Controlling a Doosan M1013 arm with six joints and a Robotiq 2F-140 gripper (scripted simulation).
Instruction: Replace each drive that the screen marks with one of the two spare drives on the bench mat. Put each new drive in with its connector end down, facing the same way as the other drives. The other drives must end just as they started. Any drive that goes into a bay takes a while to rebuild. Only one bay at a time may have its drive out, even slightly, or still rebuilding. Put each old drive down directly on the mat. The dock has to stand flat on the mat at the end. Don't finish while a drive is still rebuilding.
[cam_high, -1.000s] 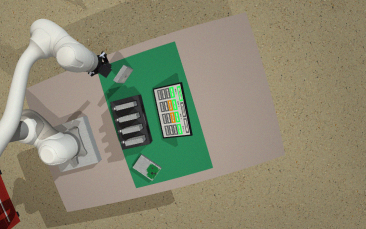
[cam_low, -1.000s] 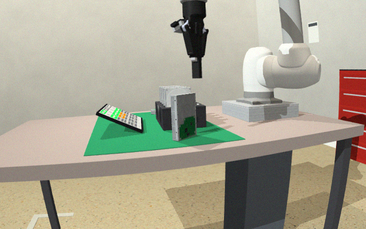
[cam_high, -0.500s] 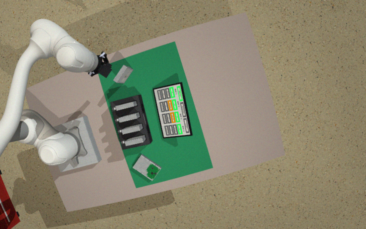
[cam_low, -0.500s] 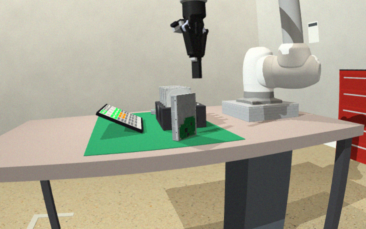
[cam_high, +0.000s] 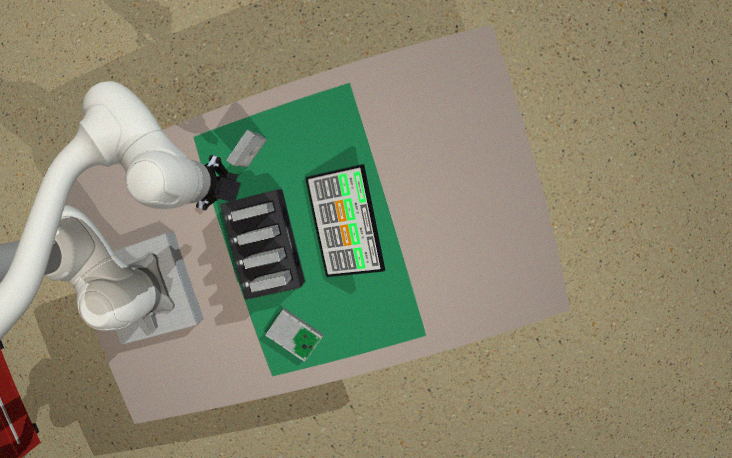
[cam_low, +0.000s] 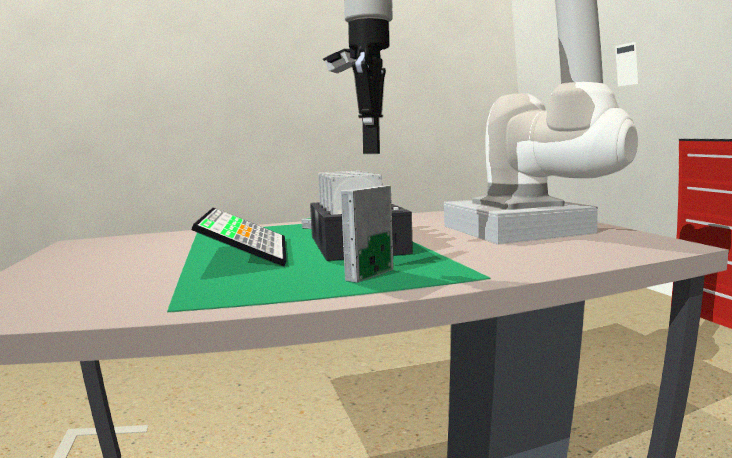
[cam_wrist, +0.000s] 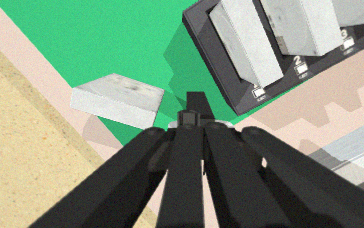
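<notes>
On a pinkish-gray flat tabletop (cam_high: 458, 189) (cam_low: 80, 280) (cam_wrist: 280, 122), a green rectangular mat (cam_high: 377, 313) (cam_low: 242, 294) (cam_wrist: 40, 45) bears a black boxy dock (cam_high: 295, 259) (cam_low: 326, 237) (cam_wrist: 205, 60) holding four silver metal drives (cam_high: 251, 212) (cam_low: 358, 186) (cam_wrist: 250, 45), flanked in the top view by two silver block-shaped spares, one above (cam_high: 246, 148) (cam_low: 306, 223) (cam_wrist: 117, 100), one below (cam_high: 286, 330) (cam_low: 368, 216); a black-framed slanted screen (cam_high: 345, 221) (cam_low: 240, 237) stands right.

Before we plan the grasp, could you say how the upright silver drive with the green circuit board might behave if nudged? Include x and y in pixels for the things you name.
The silver drive (cam_high: 286, 326) (cam_low: 367, 216) would probably tip, standing tall on a narrow edge. Its flat, metallic-looking casing suggests it will stay stiff when gripped.
</notes>
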